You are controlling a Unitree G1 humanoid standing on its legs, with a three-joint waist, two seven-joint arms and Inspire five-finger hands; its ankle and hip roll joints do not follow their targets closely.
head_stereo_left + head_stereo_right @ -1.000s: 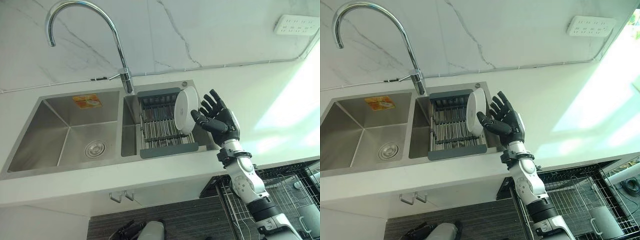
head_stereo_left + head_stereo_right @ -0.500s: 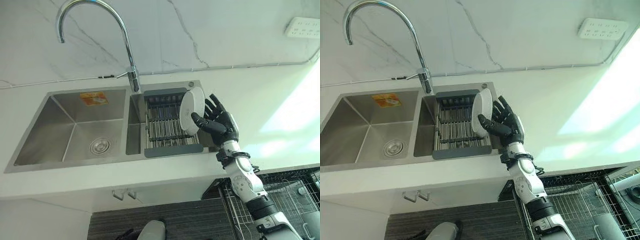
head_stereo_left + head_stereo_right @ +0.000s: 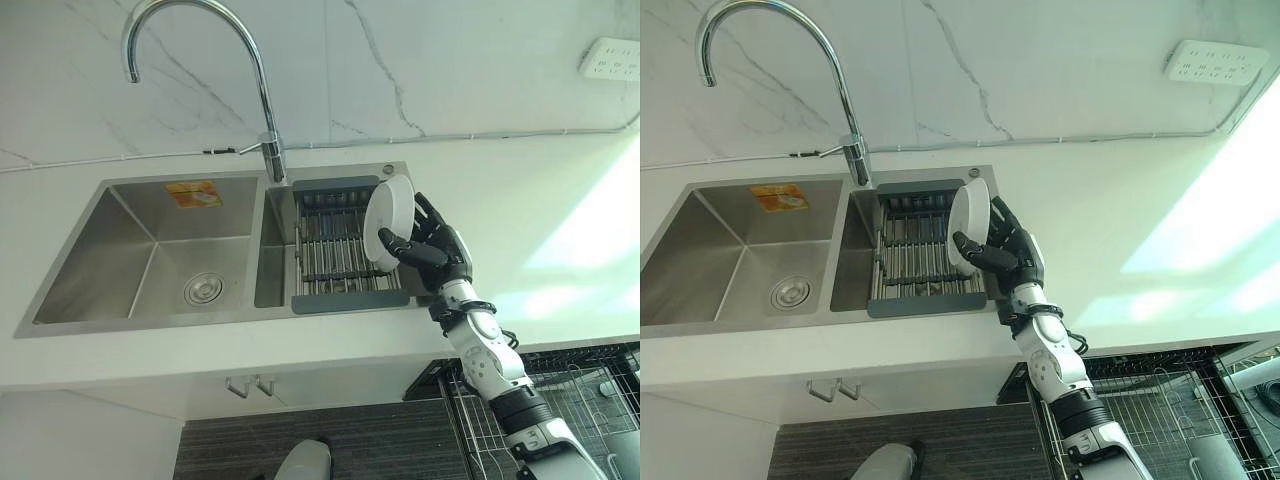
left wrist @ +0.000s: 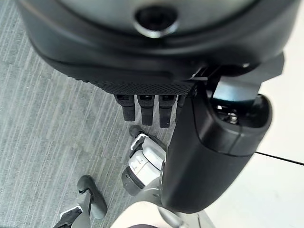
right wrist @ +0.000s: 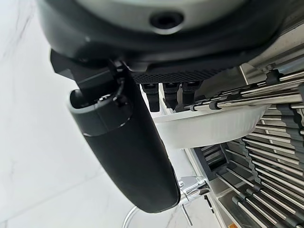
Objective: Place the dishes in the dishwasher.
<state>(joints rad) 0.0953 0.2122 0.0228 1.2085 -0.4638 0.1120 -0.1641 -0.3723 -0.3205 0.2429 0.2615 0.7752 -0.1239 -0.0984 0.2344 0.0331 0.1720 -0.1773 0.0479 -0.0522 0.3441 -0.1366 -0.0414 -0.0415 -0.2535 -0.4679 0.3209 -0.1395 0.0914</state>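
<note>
A white dish (image 3: 388,222) stands on edge at the right end of the grey drying rack (image 3: 330,262) in the sink's right basin. My right hand (image 3: 440,255) reaches it from the right. The thumb (image 3: 965,245) lies across the dish's front face and the fingers (image 5: 171,95) run straight behind its back, so the dish (image 5: 209,126) sits between them; the hand is open. My left hand (image 4: 147,109) hangs low over the grey floor, fingers straight, holding nothing.
A tall curved faucet (image 3: 262,100) rises between the rack and the bare left basin (image 3: 150,250). White counter (image 3: 540,220) lies to the right of the sink. The dishwasher's wire basket (image 3: 1140,420) is pulled out below the counter at lower right.
My right hand has moved in on the dish: its spread fingers have gathered behind the dish and the thumb now crosses its front. The camera has shifted a little.
</note>
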